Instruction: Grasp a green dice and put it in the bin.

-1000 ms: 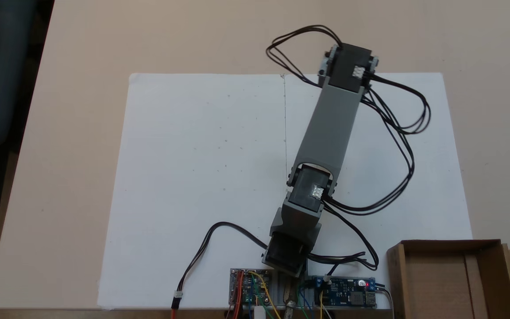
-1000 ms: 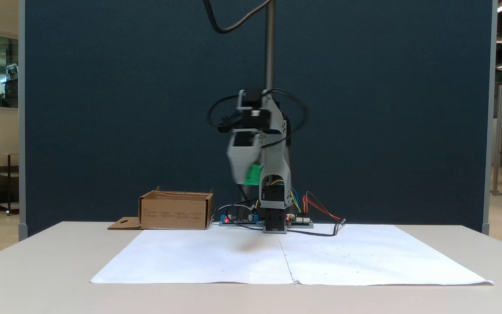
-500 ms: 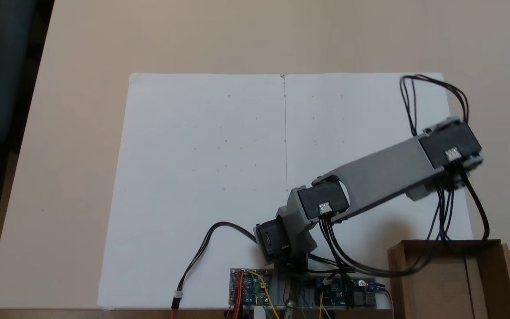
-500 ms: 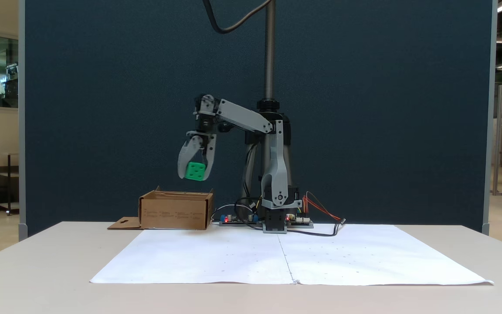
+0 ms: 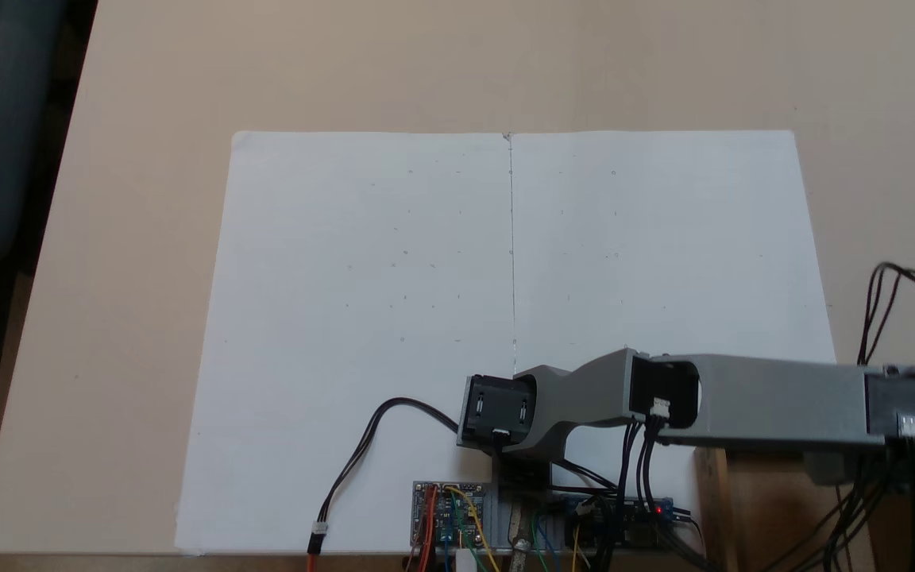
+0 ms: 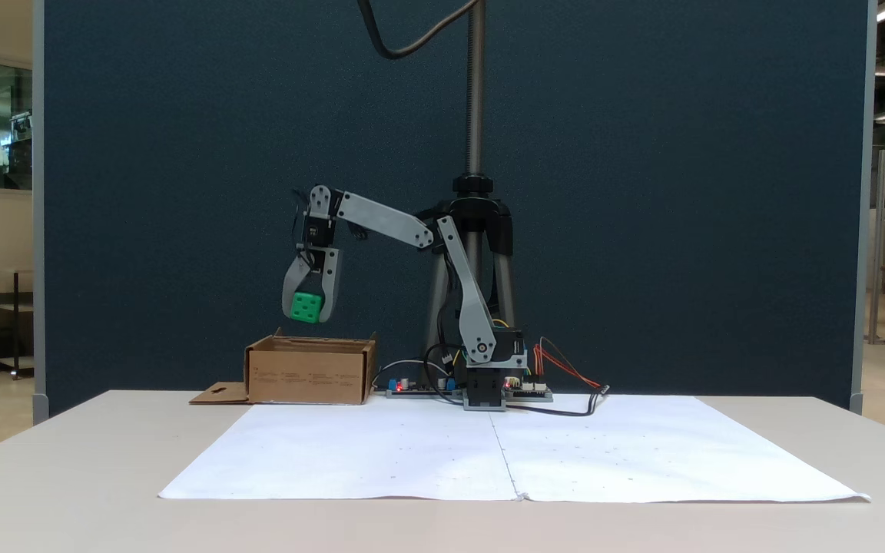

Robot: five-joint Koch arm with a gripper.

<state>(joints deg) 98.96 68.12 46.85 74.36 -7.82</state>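
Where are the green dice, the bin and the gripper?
green dice (image 6: pixel 305 307): fixed view, its pip face.
bin (image 6: pixel 308 379): fixed view, its front wall.
gripper (image 6: pixel 306 317): fixed view, between the fingers, shut on the dice.

green dice (image 6: pixel 305 307) held above bin (image 6: pixel 309 375)

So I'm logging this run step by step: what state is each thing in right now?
green dice: held in the gripper, in the air above the bin.
gripper: shut on the green dice, pointing down.
bin: open-topped, upright on the table, side flap lying flat; inside can't be seen.
arm: stretched out over the bin.
paper sheets: lying flat, bare.
circuit boards: a red light on.
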